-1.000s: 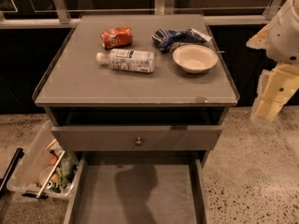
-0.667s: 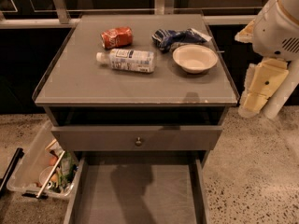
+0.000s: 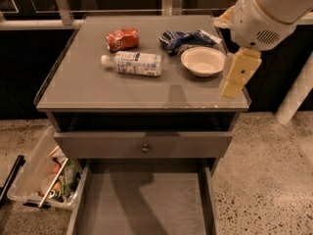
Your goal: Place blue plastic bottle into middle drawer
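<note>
- My pincer (image 3: 230, 84) hangs at the table's (image 3: 98, 89) right edge, beside the bowl (image 3: 203, 61); it is wide open.
- The blue plastic bottle (image 3: 133, 63) lies mid-table.
- The middle drawer (image 3: 142, 204) stands open below.

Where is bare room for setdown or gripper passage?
The middle drawer floor is bare, wall to wall. On the cabinet top: front strip ahead of the blue plastic bottle, plus left side. Crowded at back: can, wrapper, bowl close together; gripper hangs beside the bowl at the right edge.
</note>
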Controlling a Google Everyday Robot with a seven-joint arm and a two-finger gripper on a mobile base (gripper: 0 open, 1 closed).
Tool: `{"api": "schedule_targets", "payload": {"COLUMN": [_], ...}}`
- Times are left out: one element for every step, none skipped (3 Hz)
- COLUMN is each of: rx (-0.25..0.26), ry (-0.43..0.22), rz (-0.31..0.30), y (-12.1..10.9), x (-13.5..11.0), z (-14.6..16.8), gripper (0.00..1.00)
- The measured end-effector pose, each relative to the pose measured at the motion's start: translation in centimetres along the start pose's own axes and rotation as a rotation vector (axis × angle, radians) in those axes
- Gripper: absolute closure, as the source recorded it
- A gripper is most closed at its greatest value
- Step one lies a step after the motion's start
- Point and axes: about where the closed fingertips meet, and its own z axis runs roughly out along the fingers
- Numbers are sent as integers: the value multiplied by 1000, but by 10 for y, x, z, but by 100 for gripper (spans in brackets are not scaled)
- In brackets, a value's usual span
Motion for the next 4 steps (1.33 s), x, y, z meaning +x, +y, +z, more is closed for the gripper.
{"api": "schedule_targets", "payload": {"rx": [-13, -14, -21, -50], "ry": [-127, -127, -126, -175], "rz": [-44, -45, -71, -106], "y": [-21, -21, -19, -23], "x": [-38, -38, -48, -75], "z": [16, 16, 20, 46], "gripper": [0, 0, 0, 0]}}
